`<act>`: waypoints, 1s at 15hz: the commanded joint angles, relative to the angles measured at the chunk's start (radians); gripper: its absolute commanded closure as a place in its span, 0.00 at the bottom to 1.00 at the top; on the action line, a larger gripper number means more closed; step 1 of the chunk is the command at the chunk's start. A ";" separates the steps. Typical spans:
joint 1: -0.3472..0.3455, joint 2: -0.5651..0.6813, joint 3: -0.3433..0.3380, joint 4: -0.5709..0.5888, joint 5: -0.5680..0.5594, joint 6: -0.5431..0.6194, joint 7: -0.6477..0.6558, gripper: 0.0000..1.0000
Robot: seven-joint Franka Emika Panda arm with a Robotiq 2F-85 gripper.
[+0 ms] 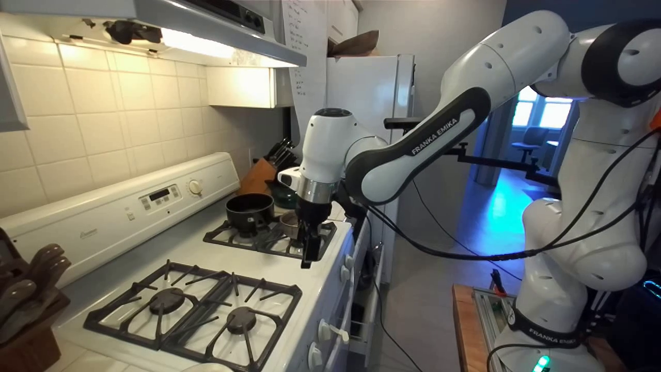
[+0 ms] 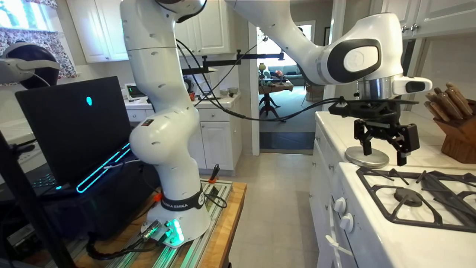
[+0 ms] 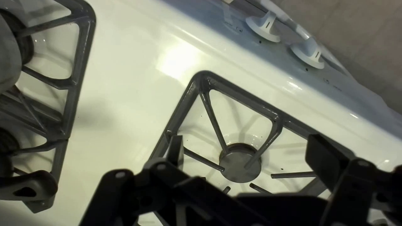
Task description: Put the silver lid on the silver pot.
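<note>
The silver lid (image 2: 367,157) lies flat on the tiled counter beside the stove, near the counter's front edge. A pale rounded sliver of it (image 1: 209,368) shows at the bottom edge in an exterior view. The silver pot (image 1: 289,223) stands on the far front burner, partly hidden behind my gripper. Its grey rim side (image 3: 8,59) shows cut off at the left of the wrist view. My gripper (image 3: 249,149) is open and empty, pointing down above the stove top by the near front burner. It also shows in both exterior views (image 1: 309,253) (image 2: 384,154), apart from lid and pot.
A black pot (image 1: 250,212) stands on the back burner beside the silver pot; its handle (image 3: 31,185) shows in the wrist view. Black grates (image 1: 193,310) cover the near burners. Knife blocks (image 1: 258,175) (image 2: 461,137) stand at both ends. A range hood (image 1: 206,31) hangs above.
</note>
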 commanded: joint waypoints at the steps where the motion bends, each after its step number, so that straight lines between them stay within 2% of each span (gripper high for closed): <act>1: -0.001 0.004 0.002 0.005 0.001 -0.002 0.000 0.00; 8: -0.001 0.005 0.002 0.008 0.001 -0.002 0.000 0.00; 11: 0.006 0.037 0.007 0.045 0.068 0.044 0.006 0.00; 15: 0.037 0.118 0.044 0.124 0.164 0.125 -0.062 0.00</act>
